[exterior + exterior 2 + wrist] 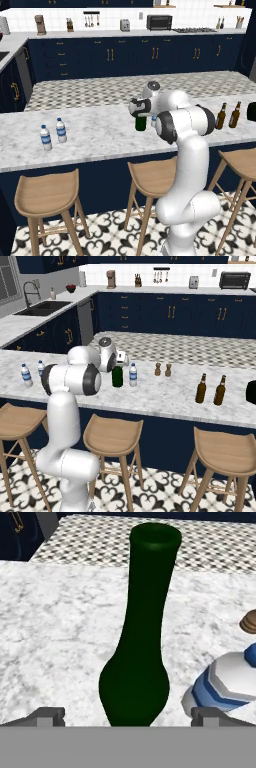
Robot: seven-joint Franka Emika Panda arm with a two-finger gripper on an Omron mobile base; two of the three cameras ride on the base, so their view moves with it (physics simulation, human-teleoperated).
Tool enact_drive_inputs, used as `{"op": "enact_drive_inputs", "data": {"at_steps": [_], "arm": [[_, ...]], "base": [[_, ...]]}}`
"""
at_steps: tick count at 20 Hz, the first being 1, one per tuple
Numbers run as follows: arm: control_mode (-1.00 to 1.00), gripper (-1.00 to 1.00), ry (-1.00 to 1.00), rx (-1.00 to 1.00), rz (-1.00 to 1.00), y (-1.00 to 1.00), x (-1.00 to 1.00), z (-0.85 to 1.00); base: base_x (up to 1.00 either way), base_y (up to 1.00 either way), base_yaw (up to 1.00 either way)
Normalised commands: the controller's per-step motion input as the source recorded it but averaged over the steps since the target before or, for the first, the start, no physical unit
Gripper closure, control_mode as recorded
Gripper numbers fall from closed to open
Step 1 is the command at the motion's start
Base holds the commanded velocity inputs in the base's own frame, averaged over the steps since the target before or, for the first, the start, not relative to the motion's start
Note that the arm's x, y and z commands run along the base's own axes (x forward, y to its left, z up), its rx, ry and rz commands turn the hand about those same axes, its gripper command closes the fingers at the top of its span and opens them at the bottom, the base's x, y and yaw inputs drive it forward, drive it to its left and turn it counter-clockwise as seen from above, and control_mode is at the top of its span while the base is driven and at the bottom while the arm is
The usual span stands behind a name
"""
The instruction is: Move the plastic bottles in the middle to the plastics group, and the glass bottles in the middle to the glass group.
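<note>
A tall dark green wine bottle (140, 647) stands mid-counter, its lower body showing under my hand (141, 124) (117, 377). My gripper (129, 717) (140, 114) (118, 366) is open, with one finger on each side of the bottle and neither touching it. A small clear water bottle with a blue label (225, 684) (133, 375) stands just to the green bottle's right. The plastics group, two matching water bottles (45, 138) (61, 130) (26, 376), is at the counter's left. Two brown beer bottles (221, 116) (235, 114) (201, 388) (220, 390) stand together at the right.
Two tiny brown shakers (158, 369) (168, 370) stand behind the middle bottles, near the counter's far edge. A black object (251, 392) sits at the far right of the counter. Wooden stools (47, 192) (152, 175) line the near side under the marble counter (100, 135).
</note>
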Motion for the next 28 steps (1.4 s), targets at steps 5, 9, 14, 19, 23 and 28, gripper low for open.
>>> {"op": "enact_drive_inputs", "data": {"at_steps": [5,9,14,19,23,28], "arm": [[-1.00,-1.00,0.02,0.00,0.00,0.00,0.16,-0.05],[-1.00,-1.00,0.01,0.00,0.00,0.00,0.16,-0.07],[-1.00,-1.00,0.00,0.00,0.00,0.00,0.07,-0.08],[-1.00,-1.00,0.01,0.00,0.00,0.00,0.01,-0.11],[-1.00,-1.00,0.01,0.00,0.00,0.00,0.02,-0.15],[-1.00,-1.00,0.00,0.00,0.00,0.00,0.08,-0.07]], "base": [[0.00,0.00,0.00],[0.00,0.00,0.00],[0.00,0.00,0.00],[0.00,0.00,0.00],[0.00,0.00,0.00],[0.00,0.00,0.00]]}}
